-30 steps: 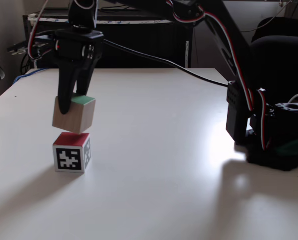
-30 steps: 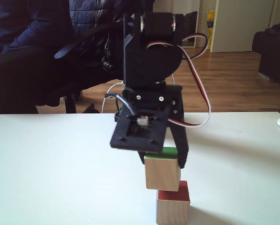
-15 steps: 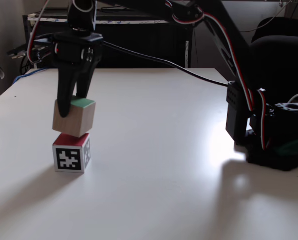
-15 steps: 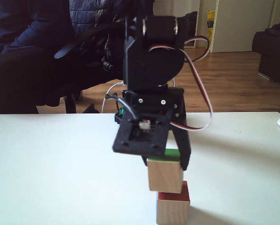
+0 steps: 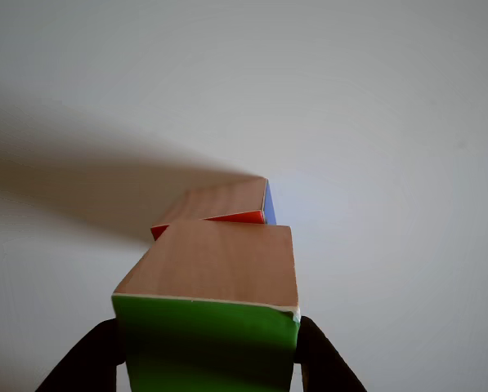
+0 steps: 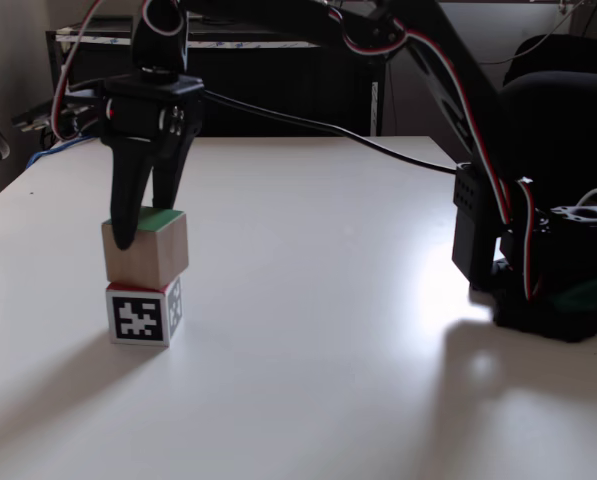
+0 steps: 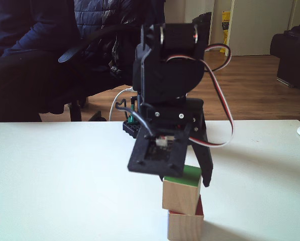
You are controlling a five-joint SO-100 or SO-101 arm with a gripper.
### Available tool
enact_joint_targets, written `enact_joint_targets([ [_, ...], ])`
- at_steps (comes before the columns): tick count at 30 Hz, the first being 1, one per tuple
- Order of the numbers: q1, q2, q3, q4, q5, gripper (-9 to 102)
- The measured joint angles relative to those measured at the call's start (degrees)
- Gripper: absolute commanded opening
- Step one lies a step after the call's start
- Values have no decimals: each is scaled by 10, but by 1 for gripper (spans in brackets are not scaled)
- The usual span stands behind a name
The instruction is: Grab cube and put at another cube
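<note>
Two cubes stand stacked on the white table [image 6: 308,300]; the cube [image 6: 145,248] with the green top face sits on another cube [image 6: 144,312], whose black-and-white marker face looks toward the camera in a fixed view, with a strip of its red top showing just under the upper block. The gripper [image 6: 141,222] reaches down from above and is opening to release the cube between its two dark fingers [image 6: 126,210], one on each side; the upper block leans slightly and its lower edge touches the red face beneath it. In a fixed view from the opposite side, the cube [image 7: 180,191] sits a little left of centre on another cube [image 7: 185,226], leaving part of the red top bare on the right; the gripper [image 7: 186,179] straddles the green face, and the black arm [image 7: 167,85] rises straight above the stack. In the other view, looking down past the fingertips, the cube [image 5: 211,314] shows its green face nearest the lens and a plain wood face beyond it; another cube [image 5: 227,204] peeks out behind, with a red sliver, a wood face and a thin blue side. Behind the table, in the fixed view showing the wooden floor, a person in dark clothing [image 7: 34,60] sits; the arm's base [image 6: 548,270] stands well to the right of the stack in the fixed view showing the marker.
</note>
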Motion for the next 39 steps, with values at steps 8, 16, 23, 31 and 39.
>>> enact_joint_targets([
  [8,0,11,11,0,-4,32],
  [16,0,105,69,0,-8,33],
  [23,0,236,161,0,-11,33],
  [31,-28,529,376,-47,54,36],
  [39,-40,860,608,-192,290,34],
])
